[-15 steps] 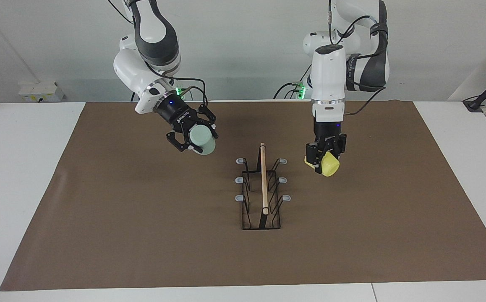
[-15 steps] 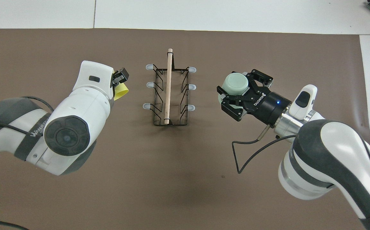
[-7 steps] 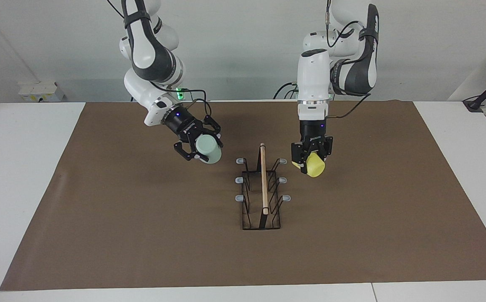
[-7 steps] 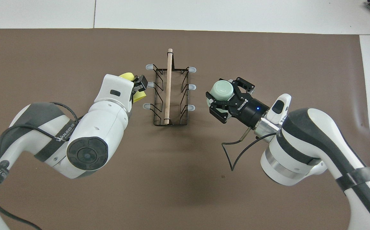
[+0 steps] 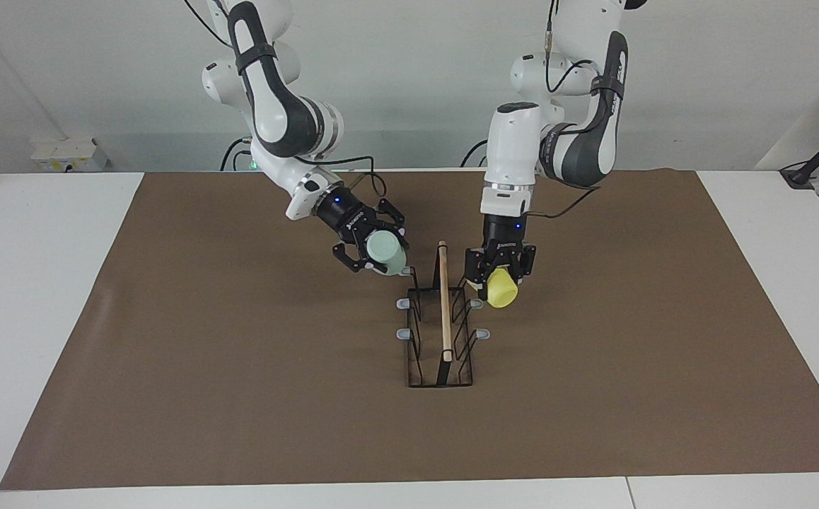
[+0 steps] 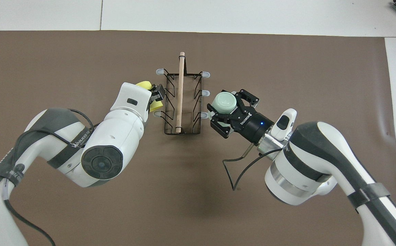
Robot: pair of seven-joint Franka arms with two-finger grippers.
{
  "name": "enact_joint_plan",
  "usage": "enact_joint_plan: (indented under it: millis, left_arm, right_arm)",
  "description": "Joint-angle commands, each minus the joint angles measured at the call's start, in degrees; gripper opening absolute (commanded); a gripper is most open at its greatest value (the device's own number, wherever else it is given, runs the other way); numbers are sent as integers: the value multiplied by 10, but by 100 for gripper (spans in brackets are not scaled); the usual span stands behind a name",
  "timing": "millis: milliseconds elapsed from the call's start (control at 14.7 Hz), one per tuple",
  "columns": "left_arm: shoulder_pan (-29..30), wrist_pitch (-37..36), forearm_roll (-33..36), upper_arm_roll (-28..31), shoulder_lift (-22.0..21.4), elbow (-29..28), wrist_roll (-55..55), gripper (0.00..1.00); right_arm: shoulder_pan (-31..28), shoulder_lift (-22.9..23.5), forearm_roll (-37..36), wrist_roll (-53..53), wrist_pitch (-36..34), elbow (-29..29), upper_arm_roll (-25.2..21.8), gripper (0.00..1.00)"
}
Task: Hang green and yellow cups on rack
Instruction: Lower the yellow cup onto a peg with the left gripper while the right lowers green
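Two cups flank the rack (image 5: 441, 318): right fingers (image 5: 373, 251) clamp the green cup (image 5: 385, 253), left fingers (image 5: 500, 272) clamp the yellow cup (image 5: 501, 288), each just beside its own row of pegs (image 5: 402, 304).

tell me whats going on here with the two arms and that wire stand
Each arm is bringing a cup to the rack in the middle of the brown mat. The left claw is shut on the yellow cup, beside the pegs on its side. The right claw is shut on the green cup, beside the pegs on the other side. Neither cup hangs on a peg yet.
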Motion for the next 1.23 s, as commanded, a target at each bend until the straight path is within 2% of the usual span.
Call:
enact_joint_plan:
  millis: [0, 205, 409, 477, 545, 614, 818, 1159]
  left_arm:
    - [1, -33, 13, -21, -9, -4, -33, 0]
    - [2, -90, 12, -45, -15, -3, -33, 0]
    - [4, -131, 8, -62, -20, 1, -32, 0]
    - [4, -139, 8, -64, -20, 2, -32, 20]
    - [5, -142, 8, -67, -22, 2, -32, 69]
    - [5, -148, 8, -69, -24, 2, -32, 100]
    - [7, -167, -13, -74, -25, 15, -29, 100]
    - [8, -197, -29, -74, -22, 57, -17, 100]
  right_arm:
    - [4, 26, 33, -32, 12, 22, 0, 0]
    - [7, 45, 38, -54, 10, 23, 0, 0]
    - [21, 50, 74, -55, 13, 29, 0, 0]
    - [22, 51, 80, -55, 13, 35, 0, 0]
    - [25, 51, 87, -54, 15, 38, 0, 0]
    - [28, 51, 90, -55, 18, 40, 0, 0]
    - [30, 58, 95, -67, 24, 40, 0, 0]
    - [29, 61, 149, -122, 24, 35, 0, 0]
